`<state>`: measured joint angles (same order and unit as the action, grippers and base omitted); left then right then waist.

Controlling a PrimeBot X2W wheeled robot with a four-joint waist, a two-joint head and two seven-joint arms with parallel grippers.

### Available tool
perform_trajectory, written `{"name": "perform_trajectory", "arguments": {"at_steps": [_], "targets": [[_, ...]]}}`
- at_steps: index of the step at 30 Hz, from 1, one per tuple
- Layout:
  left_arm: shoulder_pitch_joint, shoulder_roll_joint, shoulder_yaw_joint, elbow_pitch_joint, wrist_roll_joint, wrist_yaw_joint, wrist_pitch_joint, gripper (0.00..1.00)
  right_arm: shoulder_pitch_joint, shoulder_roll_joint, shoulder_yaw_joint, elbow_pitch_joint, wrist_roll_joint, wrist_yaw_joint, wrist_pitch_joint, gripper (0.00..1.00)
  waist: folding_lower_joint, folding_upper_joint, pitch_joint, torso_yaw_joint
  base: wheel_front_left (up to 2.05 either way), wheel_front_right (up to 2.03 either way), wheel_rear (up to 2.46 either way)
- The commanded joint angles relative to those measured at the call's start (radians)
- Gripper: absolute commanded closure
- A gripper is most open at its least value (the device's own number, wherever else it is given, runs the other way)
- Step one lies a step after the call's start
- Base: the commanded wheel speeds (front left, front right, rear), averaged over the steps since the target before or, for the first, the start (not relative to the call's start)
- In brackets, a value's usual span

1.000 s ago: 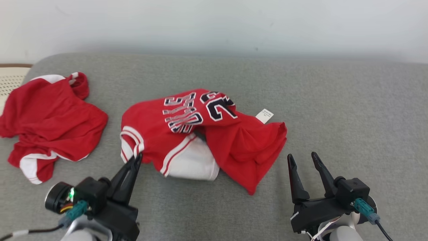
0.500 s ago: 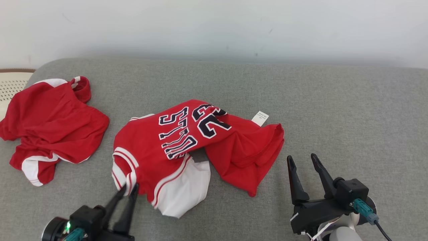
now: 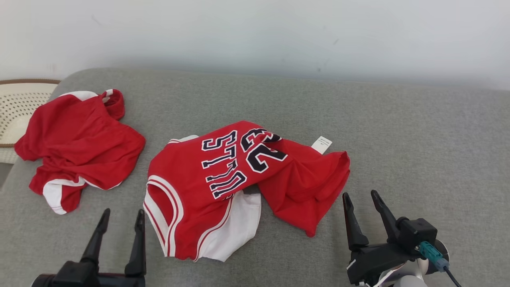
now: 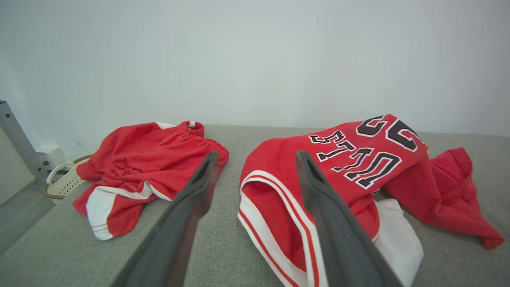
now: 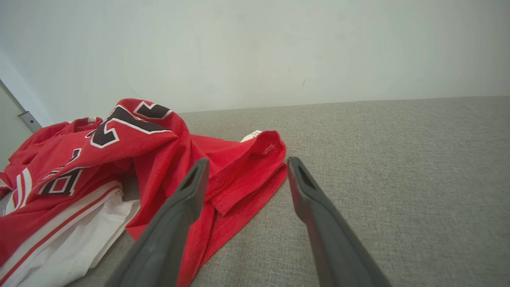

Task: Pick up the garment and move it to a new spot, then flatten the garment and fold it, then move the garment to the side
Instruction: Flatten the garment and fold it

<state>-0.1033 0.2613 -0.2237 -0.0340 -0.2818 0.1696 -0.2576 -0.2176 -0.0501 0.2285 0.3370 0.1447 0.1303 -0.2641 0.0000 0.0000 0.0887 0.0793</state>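
The garment (image 3: 223,179) is a red jersey with white-and-red striped trim and dark, white-edged lettering and numerals. It lies crumpled and partly folded over itself on the grey fabric surface (image 3: 418,139), around the middle of that surface. A white panel shows from under its near edge. A small white label (image 3: 322,144) sticks out at its far right edge.

The left gripper (image 3: 122,215) sits just to the near left of the garment, clear of the fabric. Its jaws are spread and nothing is between them. In the left wrist view, the striped armhole trim of the garment (image 4: 350,167) lies just beyond the right finger.

The right gripper (image 3: 359,194) sits to the near right of the garment, just beside its red hem and not touching it. Its jaws are spread and empty. In the right wrist view, the bunched hem of the garment (image 5: 159,155) lies past the left finger.

A second red garment (image 3: 83,139) with white patches lies well to the left of the jersey, apart from it. A cream perforated basket (image 3: 24,107) stands farther left again. A pale wall (image 3: 255,36) rises behind the garment.
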Motion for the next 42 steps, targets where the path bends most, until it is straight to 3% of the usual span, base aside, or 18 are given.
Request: {"name": "perform_trajectory", "arguments": {"at_steps": [1,5,12,24,32,33,34,35,36,42], "targets": [[0.005,-0.007,0.019,-0.011,0.017,0.012,-0.009,0.00,-0.003,0.000,0.006,0.007,0.001,0.001,-0.002,0.00,0.0000,0.0000,-0.004,0.013,0.00,0.00,0.00],[0.018,-0.038,0.062,-0.029,0.053,0.021,-0.008,0.00,-0.012,0.000,0.024,0.037,0.019,0.001,0.000,0.00,0.0000,0.0000,-0.007,0.022,0.00,0.00,0.00],[0.024,-0.082,0.107,-0.018,0.084,-0.011,-0.008,0.00,-0.061,0.000,0.052,0.108,0.056,0.001,0.014,0.00,0.0000,0.0000,-0.008,0.031,0.00,0.00,0.00],[0.000,-0.153,0.117,0.016,0.127,-0.089,-0.009,0.00,-0.224,-0.006,0.045,0.379,0.098,0.001,0.019,0.00,0.0000,0.0000,0.002,0.111,0.00,0.00,0.00],[0.000,-0.172,0.134,0.029,0.136,-0.119,-0.009,0.00,-0.302,-0.007,0.041,0.527,0.127,0.001,0.007,0.00,0.0000,0.0000,0.013,0.152,0.00,0.00,0.00],[-0.001,-0.175,0.137,0.030,0.139,-0.124,-0.009,0.00,-0.311,-0.007,0.044,0.544,0.131,0.001,0.004,0.18,0.0000,0.0000,0.014,0.155,0.00,0.00,0.00],[-0.002,-0.178,0.139,0.031,0.141,-0.124,-0.009,0.00,-0.321,-0.009,0.048,0.563,0.131,0.001,0.003,0.53,0.0000,0.0000,0.016,0.156,0.00,0.00,0.00],[-0.003,-0.180,0.141,0.032,0.143,-0.128,-0.009,0.00,-0.333,-0.011,0.052,0.578,0.132,0.001,0.001,0.80,0.0000,0.0000,0.018,0.157,0.00,0.00,0.00],[-0.004,-0.182,0.143,0.033,0.145,-0.131,-0.009,0.00,-0.346,-0.012,0.055,0.592,0.135,0.001,0.000,1.00,0.0000,0.0000,0.019,0.158,0.00,0.00,0.00],[-0.003,-0.192,0.166,0.035,0.154,-0.140,-0.009,0.00,-0.403,-0.041,0.037,0.585,0.146,0.001,-0.002,1.00,0.0000,0.0000,0.024,0.139,0.00,0.00,0.00]]}}
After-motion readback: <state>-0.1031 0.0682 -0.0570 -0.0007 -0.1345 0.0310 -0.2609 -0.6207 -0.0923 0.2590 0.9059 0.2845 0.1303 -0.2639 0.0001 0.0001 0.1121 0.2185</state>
